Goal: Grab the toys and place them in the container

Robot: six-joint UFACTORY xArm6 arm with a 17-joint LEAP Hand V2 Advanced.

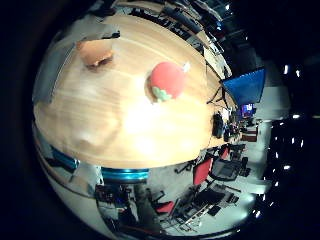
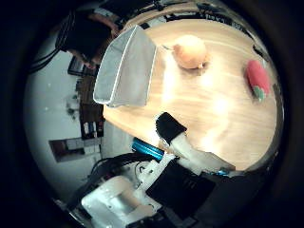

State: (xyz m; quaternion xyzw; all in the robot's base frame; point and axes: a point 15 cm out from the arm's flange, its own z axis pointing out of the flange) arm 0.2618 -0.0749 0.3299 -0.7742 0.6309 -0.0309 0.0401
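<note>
A red strawberry-shaped plush toy (image 1: 167,80) with a green leafy end lies on the wooden table (image 1: 125,125). An orange-tan plush toy (image 2: 190,51) sits farther along the table, close to the grey fabric container (image 2: 127,69). The container stands at the table's corner, its rim light-edged and its inside partly visible. My hand (image 2: 183,142) hovers above the table near its edge, away from both toys. One finger with a black tip (image 2: 169,126) juts out straight over the wood, and nothing is held.
The table edge drops off to the floor beside the hand. Beyond it stand red chairs (image 1: 202,170), a blue panel (image 1: 247,85) and lab clutter. Bare wood lies between the two toys and the container.
</note>
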